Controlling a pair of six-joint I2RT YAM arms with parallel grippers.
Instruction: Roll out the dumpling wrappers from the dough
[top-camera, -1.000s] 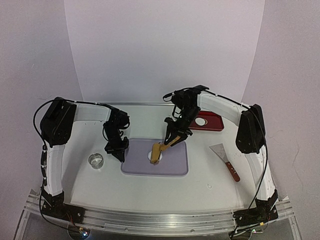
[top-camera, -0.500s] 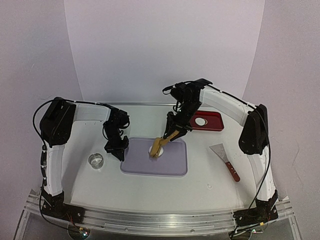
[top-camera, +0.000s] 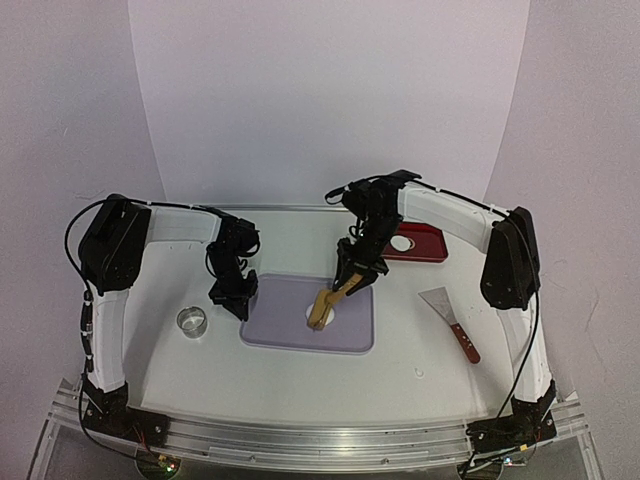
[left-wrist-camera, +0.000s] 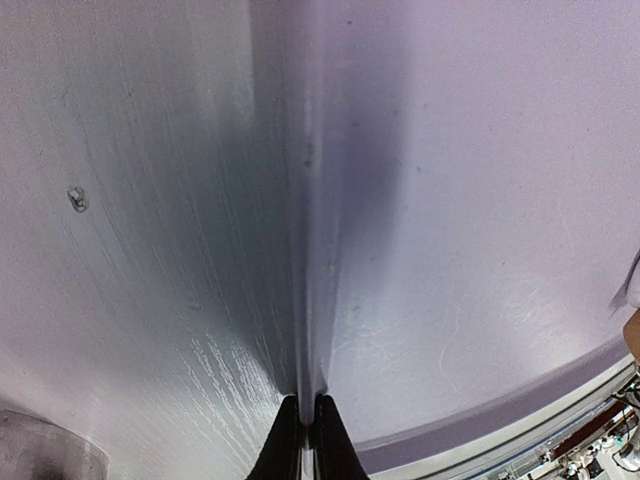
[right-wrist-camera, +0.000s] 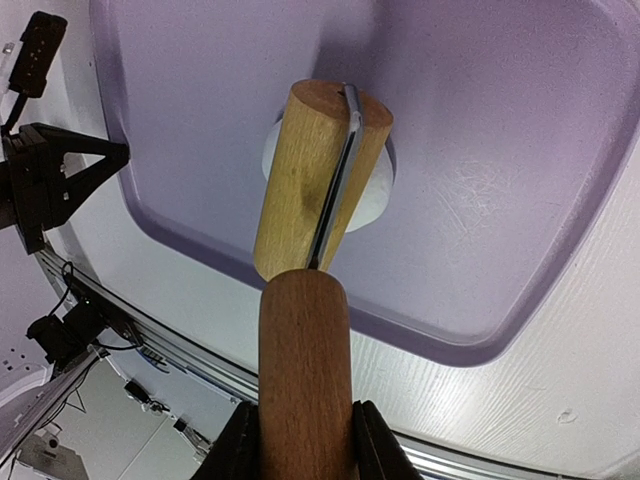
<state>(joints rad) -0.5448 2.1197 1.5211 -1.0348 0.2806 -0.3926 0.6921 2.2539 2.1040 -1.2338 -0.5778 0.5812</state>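
The rolling step is in hand; the dough (right-wrist-camera: 378, 195) is pinned under the wooden roller head (right-wrist-camera: 310, 170), near the middle of the purple tray (right-wrist-camera: 500, 120); only white slivers of it are seen on either side of the head. In the top view it shows as a small white patch at the head's edge. The roller handle (right-wrist-camera: 303, 350) is gripped by the right claw (right-wrist-camera: 303, 440); its fingers (right-wrist-camera: 238, 445) are spread just as wide as the handle and pressed on both sides of it, so it is clenched on the roller, and nothing else is touched by it. The left claw (left-wrist-camera: 305, 440) is drawn almost fully together; the tray's raised rim runs straight in between its fingertips, so it is judged to be pinching that rim, with the tray steadied at its left edge. No cut wrapper can be made out on the tray; how thin the dough is cannot be told, since most of it is hidden under the head. The next move calls for downward pressure while the head is pushed and drawn across the dough, with the tray braced against sliding; the metal ring cutter (top-camera: 192, 321) is seen on the table left of the tray, apart from both claws and untouched.
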